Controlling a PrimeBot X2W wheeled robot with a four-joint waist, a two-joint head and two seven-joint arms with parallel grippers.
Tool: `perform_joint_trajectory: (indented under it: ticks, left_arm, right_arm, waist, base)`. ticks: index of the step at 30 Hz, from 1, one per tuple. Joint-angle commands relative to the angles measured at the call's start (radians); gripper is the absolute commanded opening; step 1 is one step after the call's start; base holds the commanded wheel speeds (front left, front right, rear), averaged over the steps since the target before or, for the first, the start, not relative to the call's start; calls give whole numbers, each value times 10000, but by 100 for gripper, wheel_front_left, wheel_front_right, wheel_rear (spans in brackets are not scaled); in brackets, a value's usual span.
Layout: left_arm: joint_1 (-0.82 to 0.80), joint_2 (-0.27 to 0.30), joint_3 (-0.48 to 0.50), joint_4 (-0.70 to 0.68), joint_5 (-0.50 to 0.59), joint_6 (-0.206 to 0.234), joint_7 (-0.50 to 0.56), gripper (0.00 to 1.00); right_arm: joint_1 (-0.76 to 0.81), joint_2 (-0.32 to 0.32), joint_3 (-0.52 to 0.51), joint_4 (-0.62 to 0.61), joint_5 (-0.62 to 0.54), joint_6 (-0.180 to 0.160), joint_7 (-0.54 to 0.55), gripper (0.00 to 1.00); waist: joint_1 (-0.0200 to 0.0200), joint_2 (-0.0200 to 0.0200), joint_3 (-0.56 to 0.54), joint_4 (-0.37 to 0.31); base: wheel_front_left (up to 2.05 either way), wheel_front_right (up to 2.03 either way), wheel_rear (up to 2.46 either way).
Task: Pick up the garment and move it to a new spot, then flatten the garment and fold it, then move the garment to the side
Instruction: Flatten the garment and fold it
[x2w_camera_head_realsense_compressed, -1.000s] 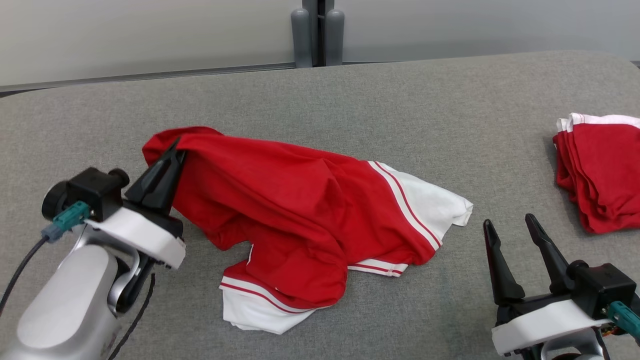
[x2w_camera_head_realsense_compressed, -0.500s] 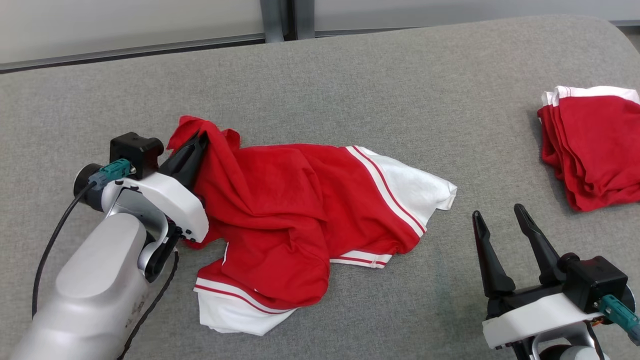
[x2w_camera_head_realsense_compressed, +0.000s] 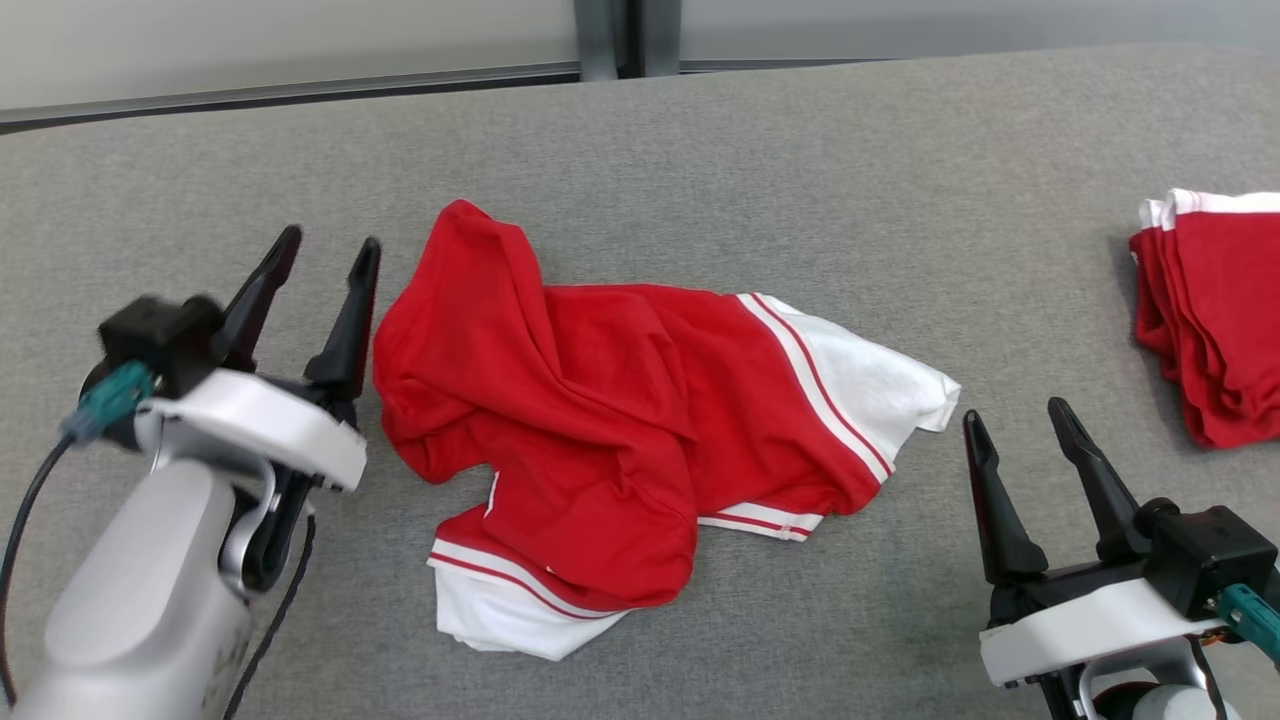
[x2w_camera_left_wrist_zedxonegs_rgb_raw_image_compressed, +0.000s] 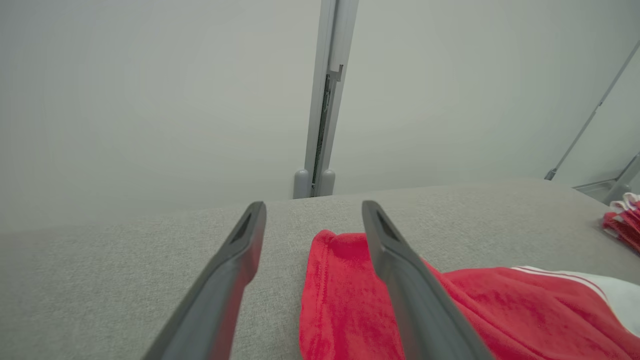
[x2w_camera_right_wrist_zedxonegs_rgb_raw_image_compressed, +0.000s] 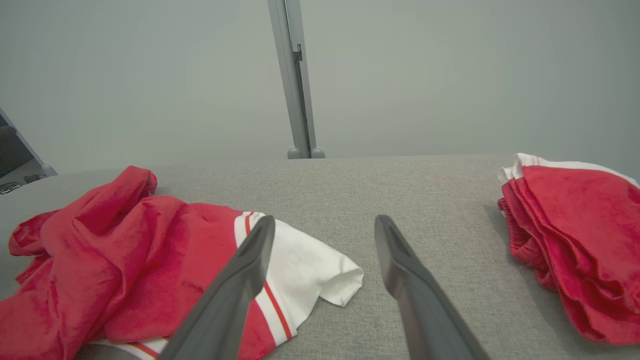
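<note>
A crumpled red garment with white striped sleeves lies in the middle of the grey tabletop; the left hand is just beside its left edge, fingers spread, grasping nothing; the right hand, likewise spread and empty, is near its white sleeve; a folded red stack lies well apart at the right.

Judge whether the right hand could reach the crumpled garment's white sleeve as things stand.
Probably yes: the right hand is open and empty, the white sleeve lies close to its left, and only bare grey table lies between them.
</note>
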Motion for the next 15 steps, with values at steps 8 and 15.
perform_joint_trajectory:
  ticks: [8,15]
  left_arm:
    - [2810,-212,2566,-2436,1085,484,-40,100]
    - [4686,-701,3820,-3722,1903,430,-42,100]
  right_arm:
    - [-89,-24,-61,94,-85,-3,-5,100]
    - [147,-22,-69,200,-91,-3,133,100]
  waist:
    - [0,-1,-339,376]
    - [0,-1,-952,495]
  base:
    - [0,0,0]
    - [0,0,0]
